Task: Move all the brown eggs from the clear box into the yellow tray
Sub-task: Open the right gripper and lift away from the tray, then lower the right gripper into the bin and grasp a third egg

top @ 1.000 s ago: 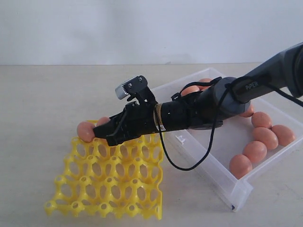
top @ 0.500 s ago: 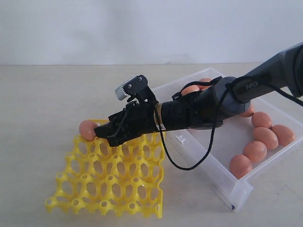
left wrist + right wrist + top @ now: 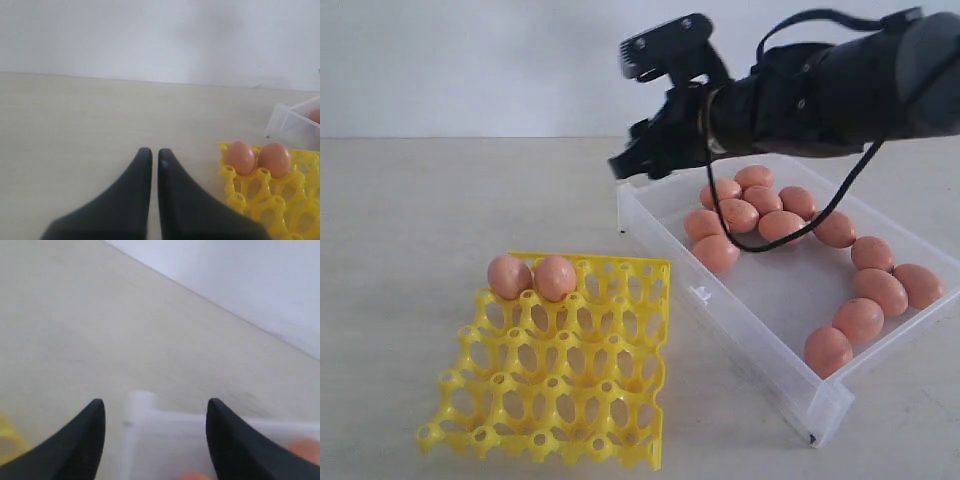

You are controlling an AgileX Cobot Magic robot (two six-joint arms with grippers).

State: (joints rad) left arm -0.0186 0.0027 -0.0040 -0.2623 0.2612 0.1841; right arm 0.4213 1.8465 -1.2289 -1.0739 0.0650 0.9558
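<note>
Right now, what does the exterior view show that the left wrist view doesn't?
Only the exterior view: the right pincer, open, above a corner of the translucent plastic clear box, and the many reddish-brown oval eggs lying inside. Only the left wrist view: the left pincer, jaws nearly together, over the pale table. Both: the bright yellow lattice egg tray holding two brown eggs side by side in an edge row, plus a box corner.

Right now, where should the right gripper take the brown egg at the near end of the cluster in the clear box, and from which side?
Likely from straight above, across the middle of that egg: one finger in the gap by the clear box wall, one on the bare-floor side. Its far side touches other eggs, blocking a level approach.
</note>
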